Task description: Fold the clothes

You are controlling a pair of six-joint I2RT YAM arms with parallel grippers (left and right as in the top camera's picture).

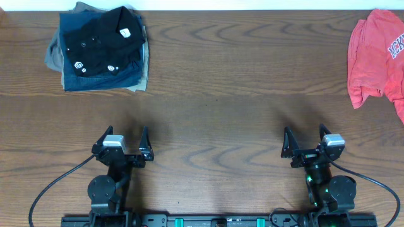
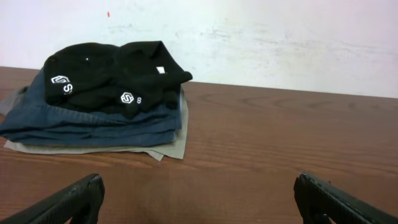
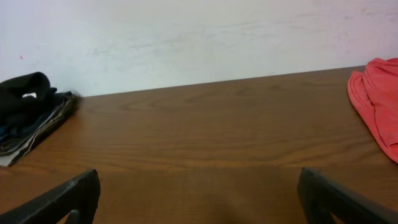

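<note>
The clothes, a red-orange T-shirt with white lettering, lie crumpled at the table's far right edge; the same shirt shows at the right border of the right wrist view. My left gripper stands open near the front left, nothing between its fingers. My right gripper is open too at the front right, well short of the shirt, its fingers wide apart over bare wood.
A stack of folded garments, a black shirt with small white logos on blue and khaki pieces, sits at the far left. The brown wooden table ends at a white wall behind.
</note>
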